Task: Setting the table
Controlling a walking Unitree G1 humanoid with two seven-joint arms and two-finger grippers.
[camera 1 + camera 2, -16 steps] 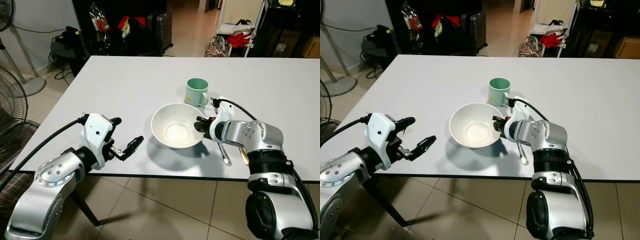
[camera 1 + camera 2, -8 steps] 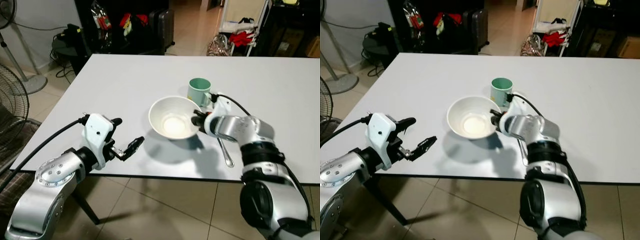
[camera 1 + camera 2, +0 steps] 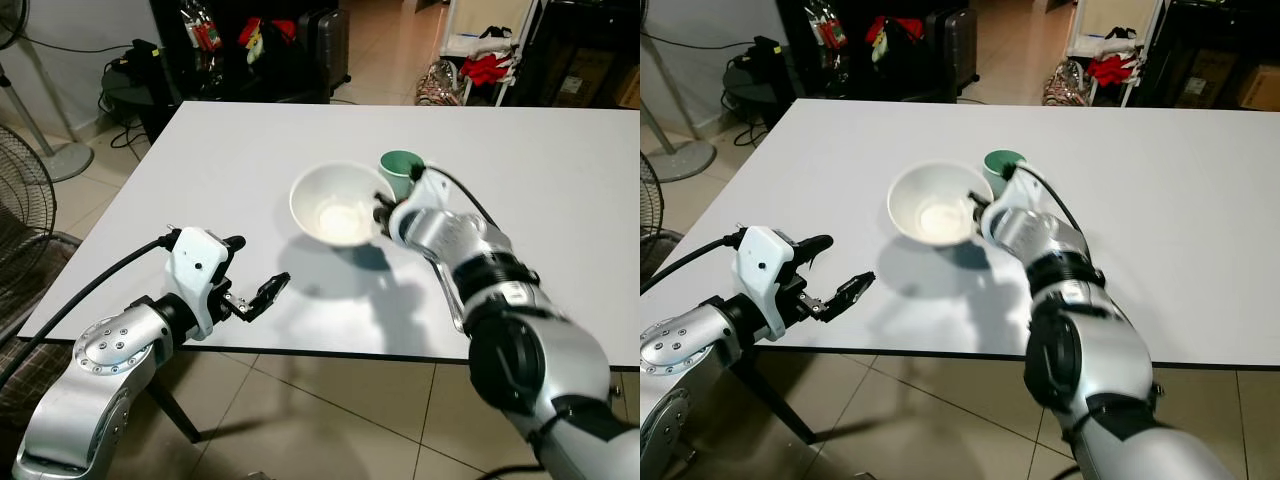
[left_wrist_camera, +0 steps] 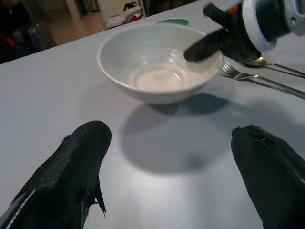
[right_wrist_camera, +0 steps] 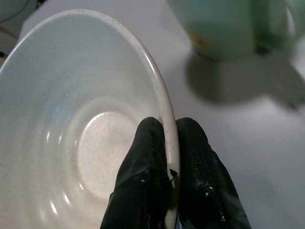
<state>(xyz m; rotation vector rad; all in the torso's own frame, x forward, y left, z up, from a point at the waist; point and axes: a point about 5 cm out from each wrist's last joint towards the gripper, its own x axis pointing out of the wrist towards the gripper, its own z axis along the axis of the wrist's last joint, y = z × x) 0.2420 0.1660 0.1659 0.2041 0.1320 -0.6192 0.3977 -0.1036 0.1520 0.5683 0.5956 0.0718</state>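
Starting with the left eye view: a white bowl point(image 3: 338, 205) is held above the white desk point(image 3: 220, 170) by the right tool point(image 3: 381, 214), pinched at its right-hand rim; a shadow is cast on the desk below it, so it is lifted clear. A green mug point(image 3: 400, 172) is seen just behind the right tool, on the desk. A utensil point(image 3: 447, 295) is partly seen on the desk beside the right arm. The left tool point(image 3: 262, 292) is held low over the near left part of the desk, well apart from the bowl, fingers spread and nothing held.

Right eye view: same layout. Bowl point(image 3: 931, 202) is raised, shadow offset toward the near edge, mug point(image 3: 1001, 166) close behind the right tool point(image 3: 977, 210). Left tool point(image 3: 848, 291) is seen open and empty near the desk edge.

Left wrist view: both black fingers point(image 4: 66, 179) are seen wide apart with bare desk between them. Ahead, the bowl point(image 4: 152, 64) is gripped at its rim by the right tool point(image 4: 202, 47). A fork point(image 4: 257, 78) and a spoon point(image 4: 274, 66) are laid side by side on the desk behind it.

Right wrist view: the two fingertips point(image 5: 150, 162) are closed on the bowl rim point(image 5: 164, 114), one inside, one outside. The mug point(image 5: 224, 26) is seen blurred beyond the bowl.
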